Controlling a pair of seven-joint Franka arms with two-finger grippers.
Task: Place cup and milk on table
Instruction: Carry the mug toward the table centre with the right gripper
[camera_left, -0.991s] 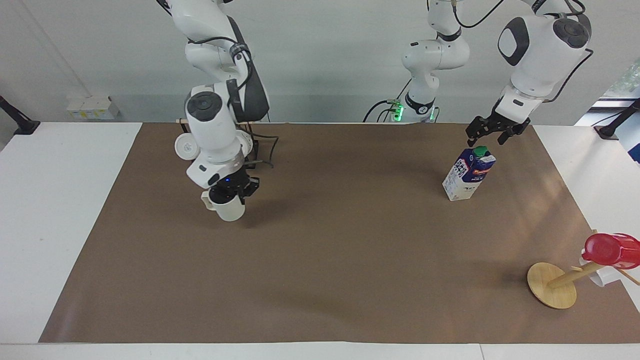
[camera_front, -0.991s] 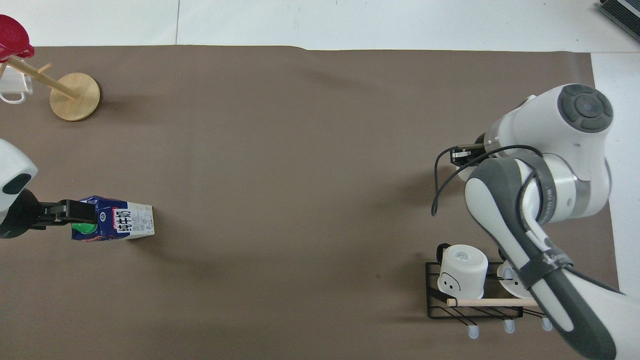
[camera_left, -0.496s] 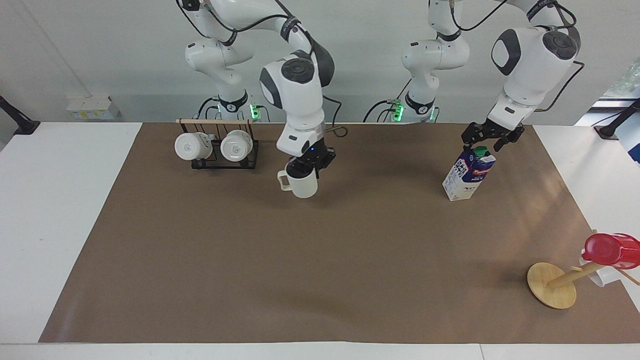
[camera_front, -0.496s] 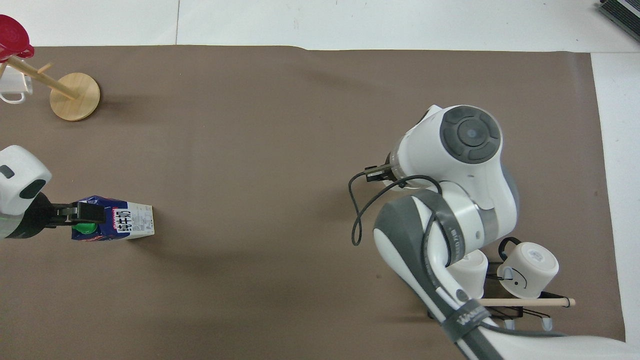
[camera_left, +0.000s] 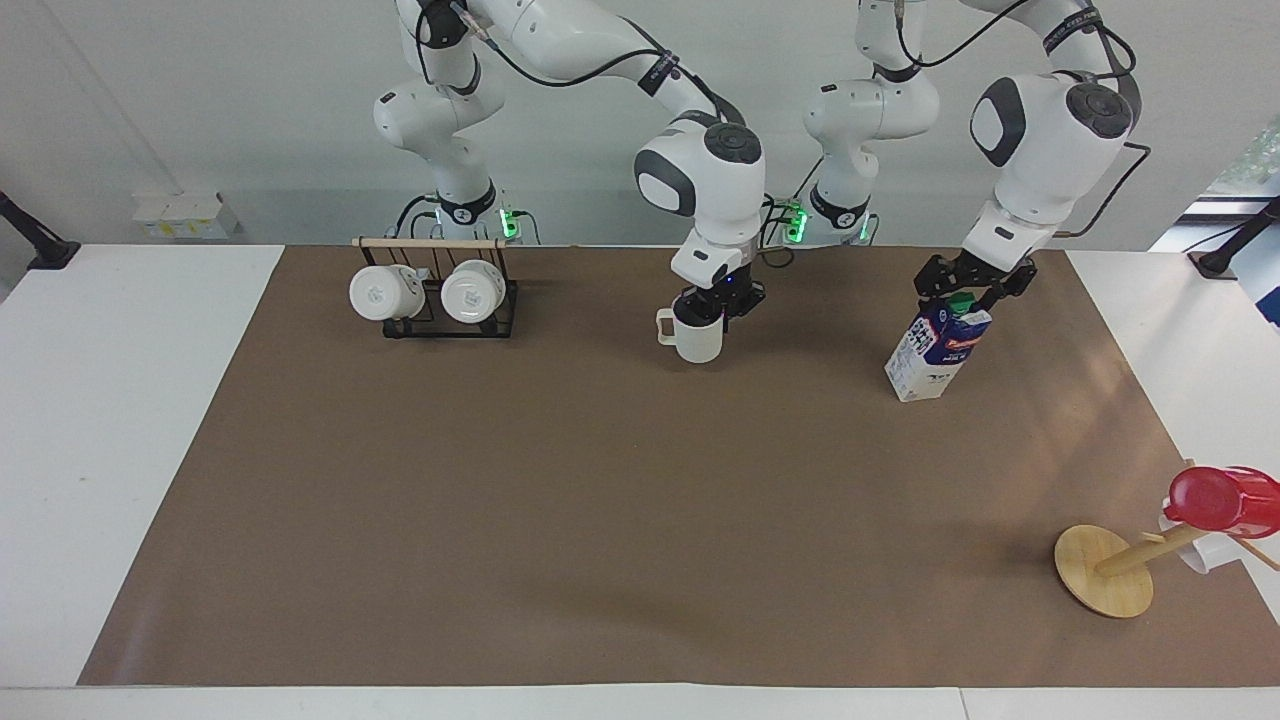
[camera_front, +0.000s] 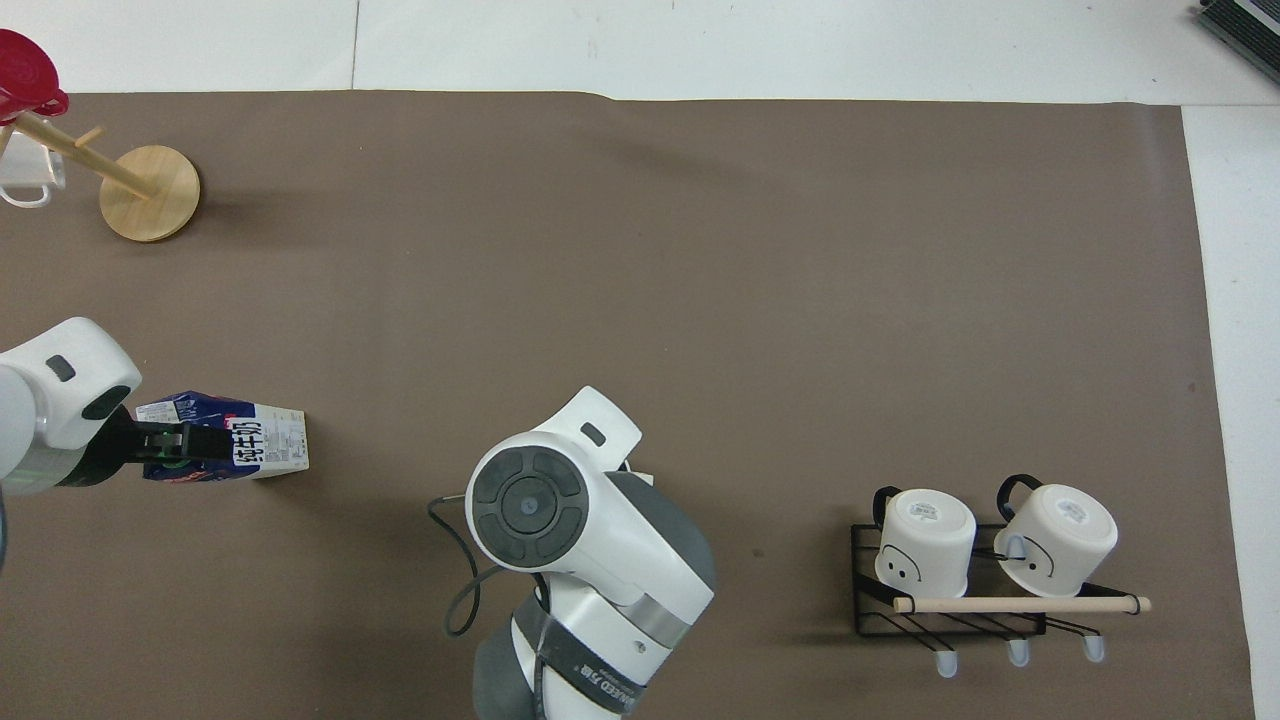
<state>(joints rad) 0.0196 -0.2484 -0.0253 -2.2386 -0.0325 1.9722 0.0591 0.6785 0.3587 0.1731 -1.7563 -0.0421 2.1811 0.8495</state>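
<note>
The cream-white cup (camera_left: 697, 342) is upright with its handle toward the right arm's end. My right gripper (camera_left: 716, 306) is shut on its rim over the brown mat (camera_left: 600, 520), about midway along the table. I cannot tell whether the cup's base touches the mat. In the overhead view the right arm hides the cup. The milk carton (camera_left: 935, 352) stands upright on the mat toward the left arm's end, and also shows in the overhead view (camera_front: 262, 446). My left gripper (camera_left: 965, 290) is open, low over the carton's gable top, with fingers on either side of the green cap (camera_front: 175, 443).
A black wire rack (camera_left: 435, 320) with two white mugs stands near the right arm's base (camera_front: 960, 600). A wooden mug tree (camera_left: 1105, 572) with a red cup (camera_left: 1220, 498) stands farther out at the left arm's end (camera_front: 150, 190).
My right arm has carried the cup from beside the rack toward the left arm's end, to about mid-table. My left gripper has come down from above the carton to around its top.
</note>
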